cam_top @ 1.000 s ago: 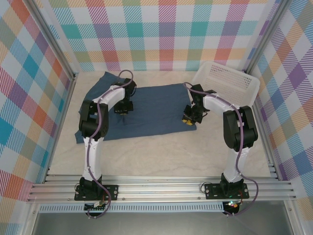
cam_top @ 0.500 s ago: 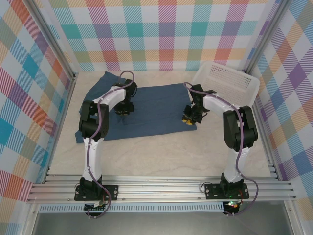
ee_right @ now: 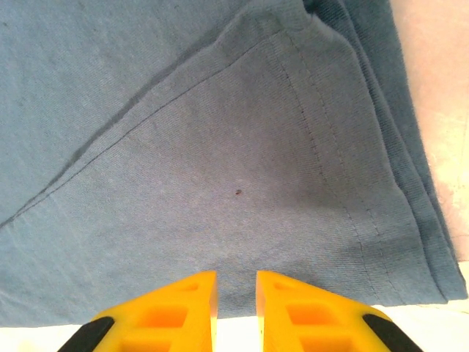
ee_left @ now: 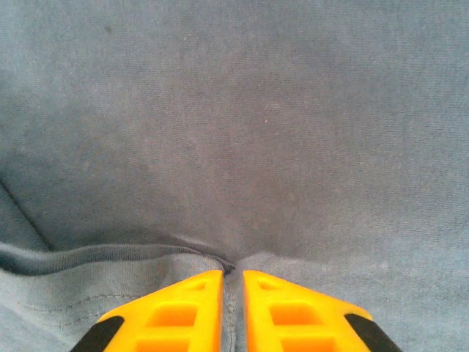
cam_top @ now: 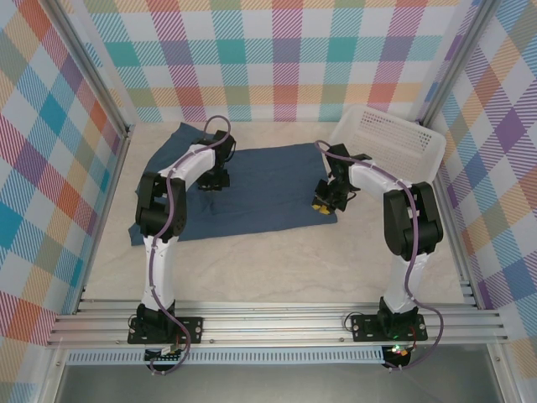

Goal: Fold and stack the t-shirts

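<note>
**Ana:** Where does the shirt lie?

**Ben:** The t-shirt [cam_top: 268,189] is spread flat across the middle and left of the surface [cam_top: 277,269], with one sleeve reaching toward the back left corner. The white basket [cam_top: 394,134] stands at the back right, near the shirt's right edge.

**Ana:** And the grippers?

**Ben:** The left gripper [ee_left: 233,273] is on the shirt's upper left part. Its jaws are almost together, with a seam of the cloth below the gap, so it does not look like a pinch yet. The right gripper [ee_right: 236,273] is at the near right corner, over the hem, with its jaws nearly closed. Whether they grip the cloth cannot be told.

**Ana:** How should the robot make the fold?

**Ben:** Probably it should lift just clear of the layer beneath and carry the cloth straight across, so the edges land parallel. The right side should keep that corner from sliding. A thin pinch could slip, and soft cotton drags.

**Ana:** And the room?

**Ben:** The surface is pale and smooth, closed in by bright plaid walls [cam_top: 277,59]. An aluminium rail [cam_top: 277,323] at the near edge carries both arms.
</note>
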`<state>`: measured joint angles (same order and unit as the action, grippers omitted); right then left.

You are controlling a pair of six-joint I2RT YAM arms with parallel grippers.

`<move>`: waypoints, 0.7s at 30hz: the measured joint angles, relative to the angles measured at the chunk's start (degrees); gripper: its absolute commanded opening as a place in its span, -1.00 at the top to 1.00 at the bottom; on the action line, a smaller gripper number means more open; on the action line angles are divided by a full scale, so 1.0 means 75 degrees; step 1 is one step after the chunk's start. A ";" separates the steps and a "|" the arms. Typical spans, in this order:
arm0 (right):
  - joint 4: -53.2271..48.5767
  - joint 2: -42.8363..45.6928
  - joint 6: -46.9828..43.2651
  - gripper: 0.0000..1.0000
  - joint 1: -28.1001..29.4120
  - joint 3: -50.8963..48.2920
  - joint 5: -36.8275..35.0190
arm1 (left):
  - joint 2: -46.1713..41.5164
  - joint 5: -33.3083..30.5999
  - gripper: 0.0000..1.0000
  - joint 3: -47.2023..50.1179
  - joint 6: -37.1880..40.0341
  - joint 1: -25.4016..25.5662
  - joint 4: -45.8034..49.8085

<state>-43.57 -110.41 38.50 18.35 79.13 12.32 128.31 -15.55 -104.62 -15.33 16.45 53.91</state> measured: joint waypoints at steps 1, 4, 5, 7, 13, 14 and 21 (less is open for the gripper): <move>0.0000 0.0000 0.0000 0.58 0.0000 0.0000 0.0000 | 0.0000 0.0000 0.64 0.0000 0.0000 -0.0006 0.0000; 0.0000 0.0000 0.0000 0.58 0.0000 0.0000 0.0000 | 0.0003 0.0000 0.61 0.0000 -0.0003 -0.0006 0.0012; 0.0000 0.0000 0.0000 0.58 0.0000 0.0000 0.0000 | 0.0009 0.0000 0.61 0.0000 -0.0003 -0.0006 0.0017; 0.0000 0.0000 0.0000 0.58 0.0000 0.0000 0.0003 | 0.0041 0.0000 0.63 0.0000 -0.0003 -0.0006 0.0017; 0.0000 0.0000 0.0000 0.58 0.0000 0.0000 0.0000 | 0.0262 -0.0012 0.73 0.0000 -0.0003 -0.0012 0.0020; -0.0003 0.0000 0.0000 0.58 0.0000 0.0000 0.0000 | 0.0262 -0.0020 0.75 0.0000 -0.0006 -0.0012 0.0020; 0.0000 0.0000 0.0000 0.59 0.0000 0.0000 0.0000 | 0.0259 -0.0058 0.86 -0.0003 -0.0006 -0.0012 0.0020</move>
<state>-43.57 -110.41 38.50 18.35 79.13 12.32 130.26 -15.99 -104.64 -15.38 16.36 54.06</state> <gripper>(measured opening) 0.207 0.077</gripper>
